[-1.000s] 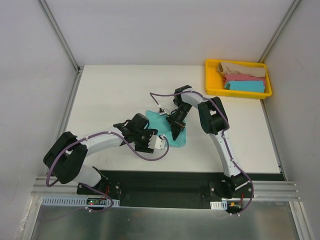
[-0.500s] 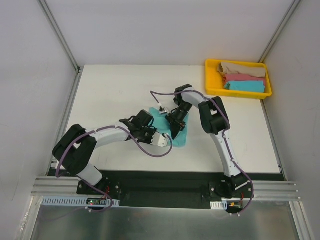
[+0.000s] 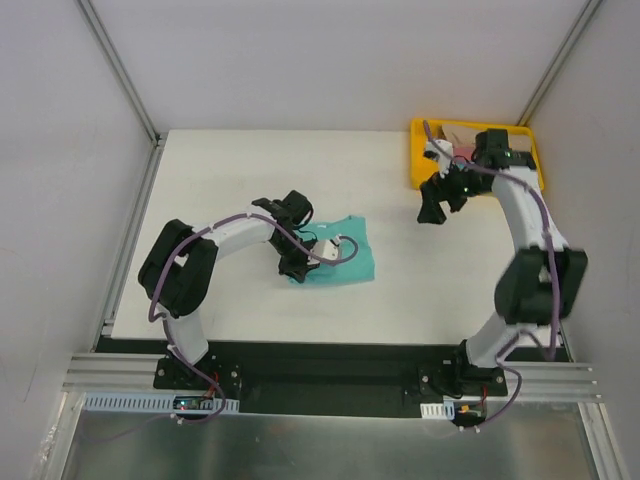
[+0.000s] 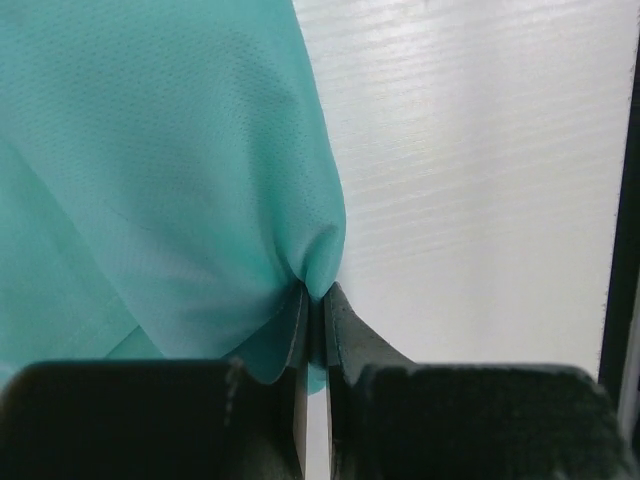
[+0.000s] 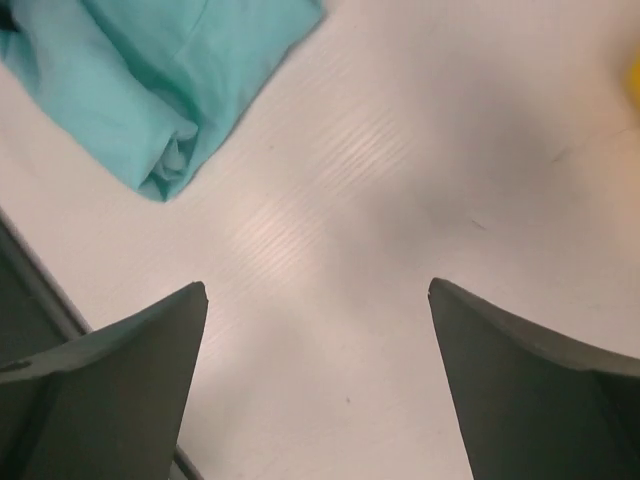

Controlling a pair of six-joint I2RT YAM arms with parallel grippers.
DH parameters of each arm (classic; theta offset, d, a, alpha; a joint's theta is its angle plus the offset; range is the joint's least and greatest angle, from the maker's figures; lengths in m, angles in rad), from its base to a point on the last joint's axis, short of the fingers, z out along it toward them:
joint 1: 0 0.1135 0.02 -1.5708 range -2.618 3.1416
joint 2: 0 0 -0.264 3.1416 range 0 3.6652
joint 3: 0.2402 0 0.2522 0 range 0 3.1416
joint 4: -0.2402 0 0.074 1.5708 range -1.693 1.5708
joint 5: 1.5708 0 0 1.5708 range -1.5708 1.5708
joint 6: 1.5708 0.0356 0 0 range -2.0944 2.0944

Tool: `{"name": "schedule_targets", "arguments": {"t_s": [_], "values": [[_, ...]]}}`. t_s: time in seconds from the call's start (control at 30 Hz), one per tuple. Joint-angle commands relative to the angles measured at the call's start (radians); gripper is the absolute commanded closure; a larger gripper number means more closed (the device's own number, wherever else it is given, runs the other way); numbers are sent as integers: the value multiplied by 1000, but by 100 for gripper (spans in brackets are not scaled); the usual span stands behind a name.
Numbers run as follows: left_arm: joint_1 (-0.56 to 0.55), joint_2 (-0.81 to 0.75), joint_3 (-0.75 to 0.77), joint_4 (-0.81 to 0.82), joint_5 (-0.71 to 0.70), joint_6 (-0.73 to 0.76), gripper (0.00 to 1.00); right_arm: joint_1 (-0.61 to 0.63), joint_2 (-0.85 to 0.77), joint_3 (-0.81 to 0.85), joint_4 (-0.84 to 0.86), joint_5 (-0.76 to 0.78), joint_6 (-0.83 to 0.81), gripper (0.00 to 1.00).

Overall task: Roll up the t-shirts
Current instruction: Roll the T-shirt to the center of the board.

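Fingers [image 4: 350, 335] of the left gripper [image 4: 318, 305] are pressed together, pinching a puckered edge of the teal t-shirt [image 4: 150, 180] just above the white table [image 4: 480, 180]; the cloth bulges up and to the left from the pinch. Seen from the top camera, that shirt [image 3: 348, 262] lies as a folded, bunched patch near the middle of the table, and the left arm curls in from the left so that its gripper meets the shirt's near-left corner. The right gripper [image 5: 318, 290] has its fingers spread wide with nothing between them, only bare table below, and the teal shirt shows at the upper left of its wrist view, one end folded into a lump. This gripper [image 3: 432, 207] hangs well to the right of the shirt, just beside the near-left corner of the yellow tray [image 3: 416, 165], where a tan t-shirt [image 3: 457, 130] shows past the arm.
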Motion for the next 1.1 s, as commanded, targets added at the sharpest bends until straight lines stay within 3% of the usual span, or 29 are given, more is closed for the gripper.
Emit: {"name": "schedule_targets", "arguments": {"t_s": [0.0, 0.07, 0.1, 0.17, 0.2, 0.23, 0.27, 0.33, 0.43, 0.77, 1.07], "values": [[66, 70, 158, -231, 197, -42, 100, 135, -675, -645, 854, 90, 150, 4], [89, 116, 203, -273, 244, -43, 100, 166, -792, -824, 1065, 73, 379, 4], [95, 126, 232, -288, 257, -46, 100, 170, -788, -814, 1030, 29, 449, 4], [102, 146, 248, -311, 286, -52, 100, 263, -707, -690, 765, -98, 306, 4], [103, 152, 256, -319, 291, -54, 100, 325, -603, -594, 460, -45, 188, 4], [105, 156, 256, -331, 295, -54, 100, 374, -589, -546, 415, 14, 138, 4], [106, 163, 259, -335, 309, -59, 100, 423, -604, -586, 423, 54, 48, 4], [111, 172, 257, -339, 317, -62, 100, 456, -709, -785, 631, 101, -6, 4], [115, 178, 256, -339, 321, -65, 100, 525, -711, -882, 726, 152, -188, 4], [141, 201, 259, -362, 363, -74, 100, 589, -579, -915, 887, 107, -279, 4], [164, 233, 283, -393, 389, -69, 100, 611, -440, -875, 871, 46, -367, 1]]}}
